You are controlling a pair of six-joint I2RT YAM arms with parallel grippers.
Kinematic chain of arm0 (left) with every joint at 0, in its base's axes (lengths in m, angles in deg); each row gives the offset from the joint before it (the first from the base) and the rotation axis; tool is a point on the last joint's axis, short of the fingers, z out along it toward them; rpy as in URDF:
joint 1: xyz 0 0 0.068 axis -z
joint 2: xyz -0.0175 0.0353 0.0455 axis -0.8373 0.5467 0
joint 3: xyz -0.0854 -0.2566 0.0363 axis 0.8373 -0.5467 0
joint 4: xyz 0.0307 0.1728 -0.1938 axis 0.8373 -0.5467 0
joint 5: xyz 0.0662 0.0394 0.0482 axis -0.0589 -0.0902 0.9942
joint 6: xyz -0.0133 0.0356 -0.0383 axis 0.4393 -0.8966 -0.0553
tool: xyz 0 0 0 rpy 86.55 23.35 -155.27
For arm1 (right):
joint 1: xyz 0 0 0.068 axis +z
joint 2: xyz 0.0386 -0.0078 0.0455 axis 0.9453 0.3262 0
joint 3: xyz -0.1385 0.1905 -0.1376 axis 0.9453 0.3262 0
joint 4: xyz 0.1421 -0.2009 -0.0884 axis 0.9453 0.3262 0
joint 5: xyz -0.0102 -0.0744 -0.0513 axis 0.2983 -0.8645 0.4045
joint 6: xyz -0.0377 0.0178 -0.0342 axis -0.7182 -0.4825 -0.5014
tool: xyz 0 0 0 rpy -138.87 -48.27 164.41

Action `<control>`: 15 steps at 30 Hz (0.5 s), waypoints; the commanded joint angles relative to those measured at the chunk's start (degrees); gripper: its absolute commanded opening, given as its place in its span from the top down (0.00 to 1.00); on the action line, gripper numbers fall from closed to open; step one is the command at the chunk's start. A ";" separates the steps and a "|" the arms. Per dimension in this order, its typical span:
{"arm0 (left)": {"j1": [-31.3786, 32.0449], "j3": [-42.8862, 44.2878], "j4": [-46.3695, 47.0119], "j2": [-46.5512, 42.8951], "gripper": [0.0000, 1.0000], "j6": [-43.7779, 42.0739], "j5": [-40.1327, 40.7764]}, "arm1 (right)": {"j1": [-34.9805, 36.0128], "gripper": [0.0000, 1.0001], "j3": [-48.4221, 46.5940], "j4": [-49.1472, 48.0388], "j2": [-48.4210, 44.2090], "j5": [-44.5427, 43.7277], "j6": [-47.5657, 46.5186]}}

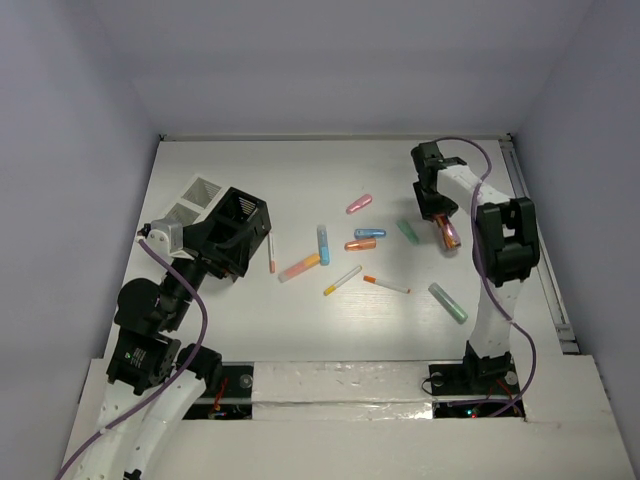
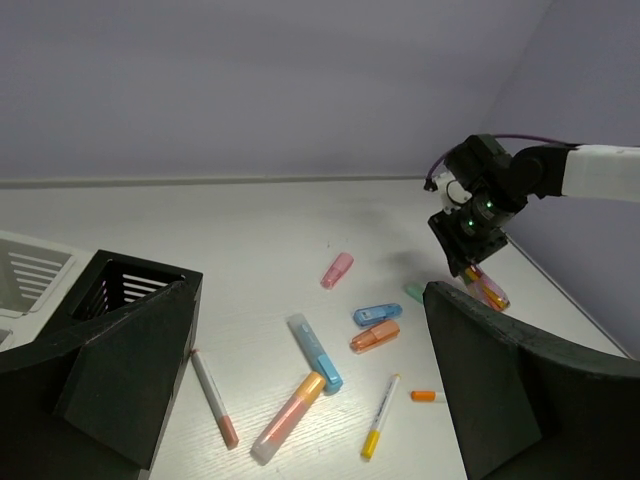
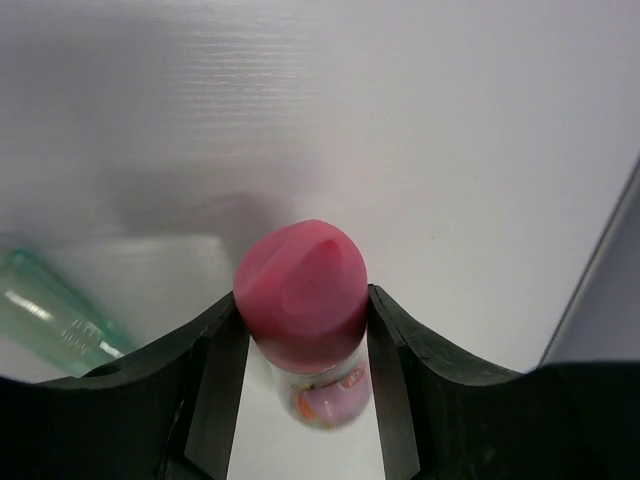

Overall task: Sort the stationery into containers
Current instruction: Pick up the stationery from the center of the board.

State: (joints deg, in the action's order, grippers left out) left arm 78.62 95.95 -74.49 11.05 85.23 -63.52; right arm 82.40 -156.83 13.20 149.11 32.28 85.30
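My right gripper (image 1: 440, 215) (image 3: 302, 320) is shut on a pink-capped marker (image 3: 300, 290) (image 1: 450, 236) and holds it at the right, beside a green marker (image 1: 407, 231). My left gripper (image 1: 228, 262) (image 2: 312, 290) is open wide, with its left finger against the black box (image 1: 240, 222) (image 2: 125, 285). The white box (image 1: 198, 192) stands just to the left of it. Pink (image 1: 359, 203), blue (image 1: 370, 233), orange (image 1: 360, 244) and long blue (image 1: 323, 243) markers, a teal marker (image 1: 447, 302) and white pens (image 1: 342, 280) (image 1: 386, 285) (image 1: 271, 254) lie mid-table.
Pale walls close in the table on the left, back and right. A metal rail (image 1: 530, 230) runs along the right edge. A long orange-pink marker (image 1: 299, 267) lies near the black box.
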 commanded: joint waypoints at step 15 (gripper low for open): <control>-2.16 0.46 2.14 0.04 0.01 0.32 3.63 | 25.63 0.87 -16.35 -17.17 -14.95 8.55 2.08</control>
State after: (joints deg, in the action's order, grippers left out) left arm 77.09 95.95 -74.49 11.05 85.29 -61.25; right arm 105.83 -169.13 4.89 133.63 36.35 86.24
